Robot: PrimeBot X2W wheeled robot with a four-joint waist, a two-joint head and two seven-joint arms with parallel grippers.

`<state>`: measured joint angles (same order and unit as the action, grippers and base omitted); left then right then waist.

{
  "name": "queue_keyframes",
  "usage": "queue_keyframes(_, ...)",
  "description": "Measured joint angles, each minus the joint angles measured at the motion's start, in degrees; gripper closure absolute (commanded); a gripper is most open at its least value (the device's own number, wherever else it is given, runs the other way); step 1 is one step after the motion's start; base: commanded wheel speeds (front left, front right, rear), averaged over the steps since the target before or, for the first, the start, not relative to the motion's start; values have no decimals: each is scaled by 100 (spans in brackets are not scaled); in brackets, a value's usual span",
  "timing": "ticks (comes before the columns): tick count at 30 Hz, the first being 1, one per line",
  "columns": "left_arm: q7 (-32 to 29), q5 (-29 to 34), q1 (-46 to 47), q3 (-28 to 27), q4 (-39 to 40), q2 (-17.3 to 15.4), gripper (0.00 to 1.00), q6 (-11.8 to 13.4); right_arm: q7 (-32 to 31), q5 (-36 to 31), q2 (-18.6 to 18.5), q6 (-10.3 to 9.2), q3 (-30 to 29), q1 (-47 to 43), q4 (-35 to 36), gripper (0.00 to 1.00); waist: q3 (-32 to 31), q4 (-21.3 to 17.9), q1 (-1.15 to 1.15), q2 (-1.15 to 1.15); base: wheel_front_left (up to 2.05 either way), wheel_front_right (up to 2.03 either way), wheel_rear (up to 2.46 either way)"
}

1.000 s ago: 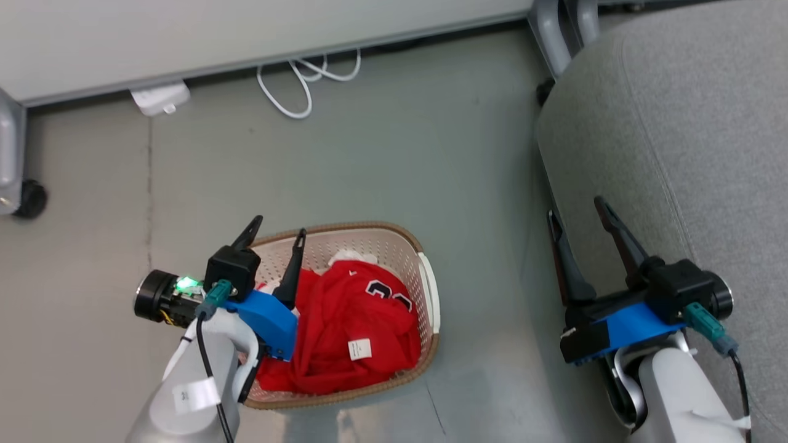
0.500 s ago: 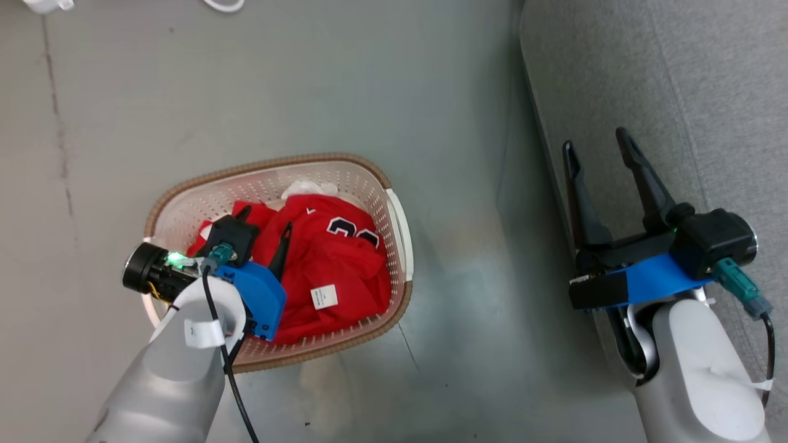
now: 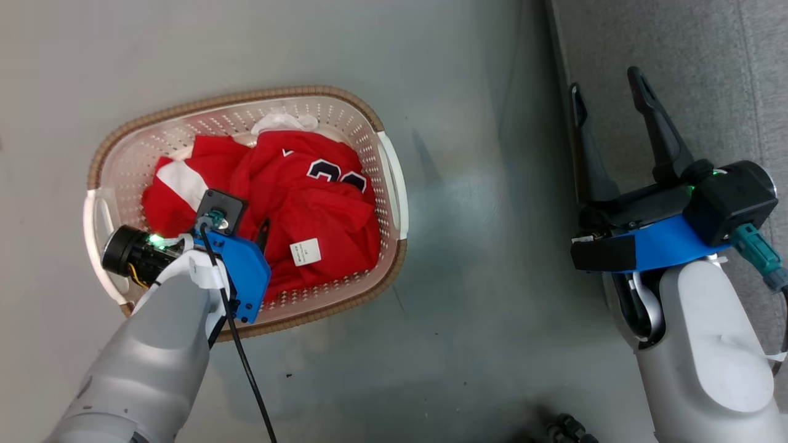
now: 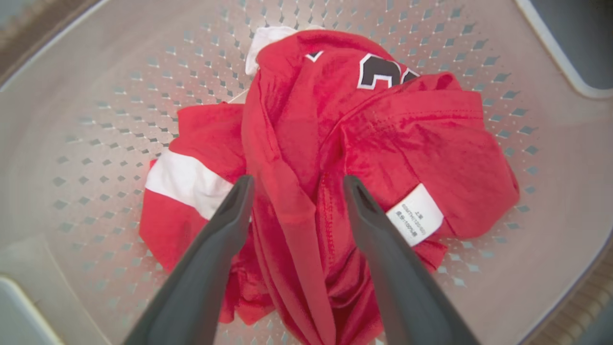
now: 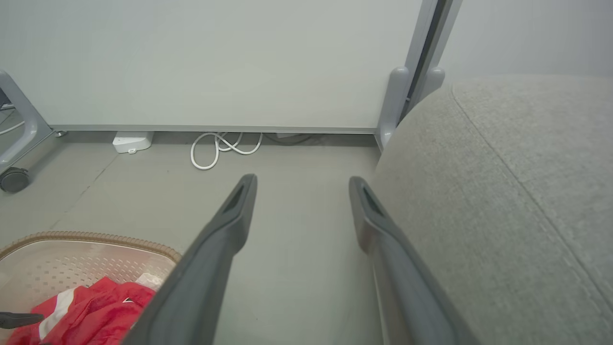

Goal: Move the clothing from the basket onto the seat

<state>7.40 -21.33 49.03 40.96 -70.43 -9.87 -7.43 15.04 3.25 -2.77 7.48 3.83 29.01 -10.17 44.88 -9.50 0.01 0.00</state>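
Done: nothing; your bright red soft clothing (image 4: pixel 412 139) lies in the cream perforated plastic basket (image 3: pixel 246 96).
Left gripper (image 4: pixel 298 181): fingers apart, inside basket.
Right gripper (image 3: pixel 605 81): fingers apart, empty.
Remaining: everything, onto grey upholstered seat (image 5: pixel 503 167).

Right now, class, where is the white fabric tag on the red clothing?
In the head view, the white fabric tag lies on the bright red clothing inside the cream perforated plastic basket, just right of the left pincer.

Left tool (image 4: pixel 298 181) spread, pointing down; right tool (image 3: pixel 605 81) spread.
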Motion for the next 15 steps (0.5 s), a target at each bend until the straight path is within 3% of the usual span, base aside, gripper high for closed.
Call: queue_keyframes(15,-432,-767,481,656,-23,-165,0,0,0,-113,0,0,-88,124,145,0,685,-48,0,0,0,0,0)
